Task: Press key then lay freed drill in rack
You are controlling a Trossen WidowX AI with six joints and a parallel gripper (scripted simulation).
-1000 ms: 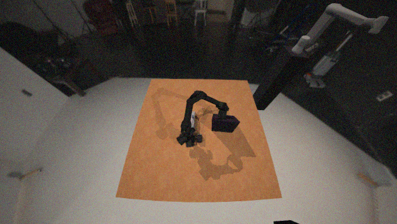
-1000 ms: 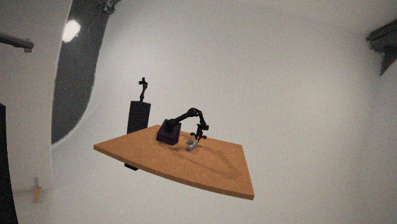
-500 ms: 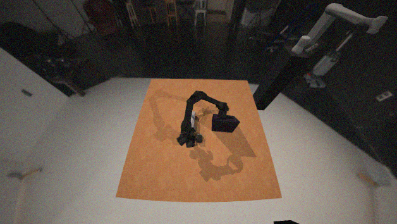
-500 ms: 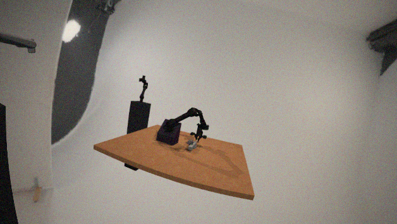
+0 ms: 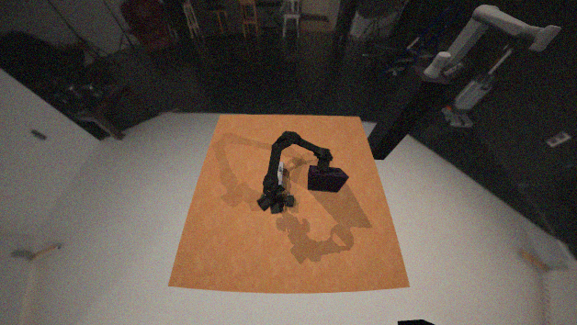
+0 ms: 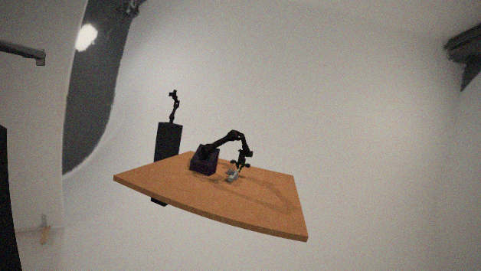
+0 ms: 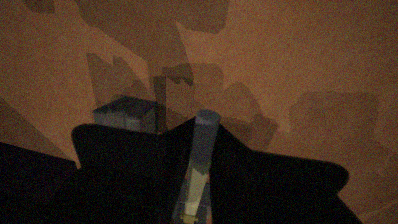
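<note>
drill or key, we could not tell for certain which: a slim rod [image 7: 205, 137] with a rounded grey-blue end and a paler lower part stood between the fingers of the gripper [image 5: 279, 200] [image 6: 239, 168] [image 7: 204, 122], clenched on it from both sides. we saw the black arm [image 5: 275, 161] [image 6: 221, 142] reach out from its dark purple base block [image 5: 322, 182] [image 6: 204, 165], with the gripper low over the orange-brown table [image 5: 230, 262] [image 6: 165, 180]. on the wrist view we found a grey block [image 7: 125, 116] just beside the rod, partly hidden by a finger. from outside, we made out small pale grey pieces [image 6: 232, 176] under the gripper, too blurred for us to name the rack among them.
</note>
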